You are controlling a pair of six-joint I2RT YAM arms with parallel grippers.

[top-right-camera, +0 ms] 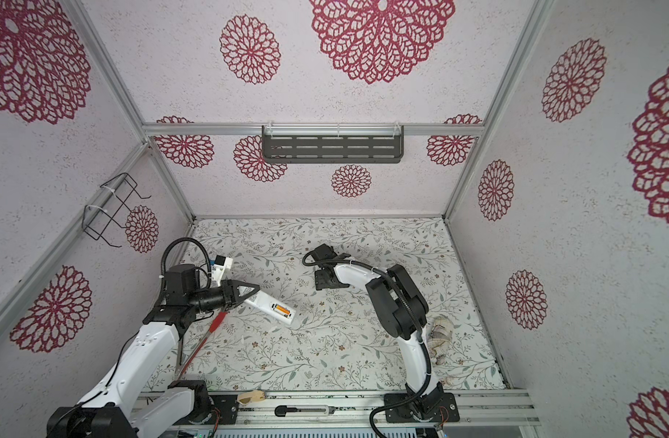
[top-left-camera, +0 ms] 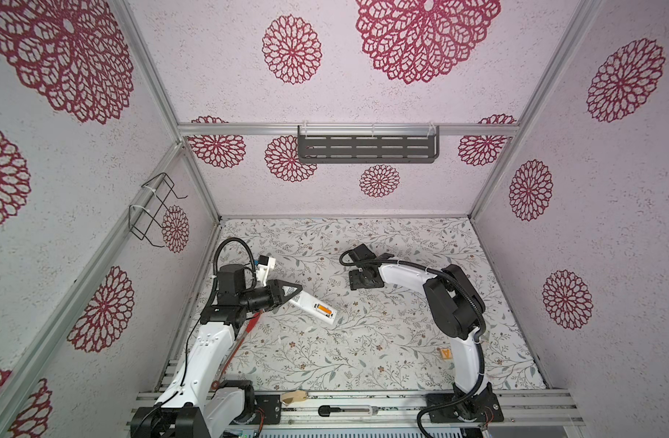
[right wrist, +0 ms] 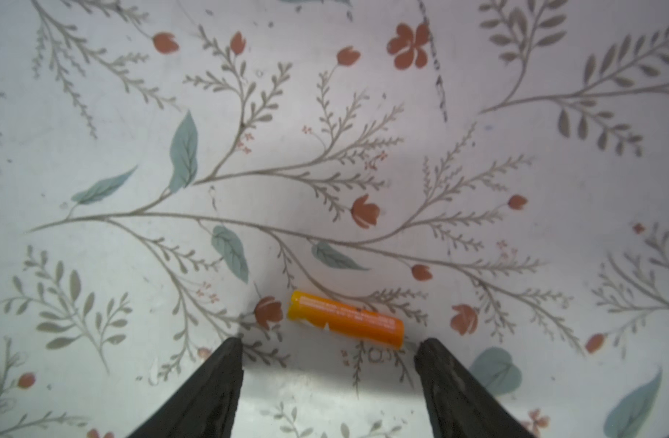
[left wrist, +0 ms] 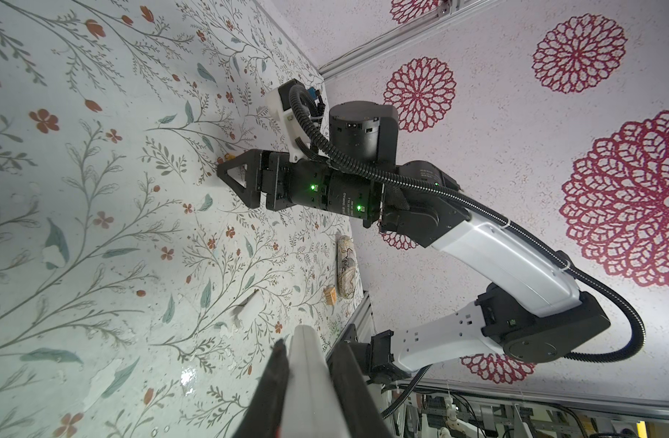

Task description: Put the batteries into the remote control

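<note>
The loose battery (right wrist: pixel 346 322) lies on its side on the flower-patterned desk (top-left-camera: pixel 363 360), just ahead of the tips of the right claw (right wrist: pixel 329 347), whose jaws are held wide apart and empty above it. A seated battery (top-left-camera: pixel 322 310) is seen in the open compartment of the remote control (top-left-camera: pixel 310 303), which is turned back-up and clamped at one end by the left claw (top-left-camera: pixel 298 289). In the left wrist view the white body is pinched flat between the two dark fingers (left wrist: pixel 276 379). Whether the free end of the remote control rests on the desk cannot be told. The loose battery is judged to be light, rigid and smooth-skinned, and, being round, it is likely to roll or squirt away if it is nudged or pinched off-centre. Its wrapper looks chipped near the middle, though no softness is expected there. It is best taken across the middle of its barrel, so that both ends are left free for the contacts. As things stand, its long axis runs nearly from one jaw toward the other, so a turn of the wrist is probably needed before closing. The remote control is judged stiff and light, and the end grip looks adequate, though a firm press could lever it.
</note>
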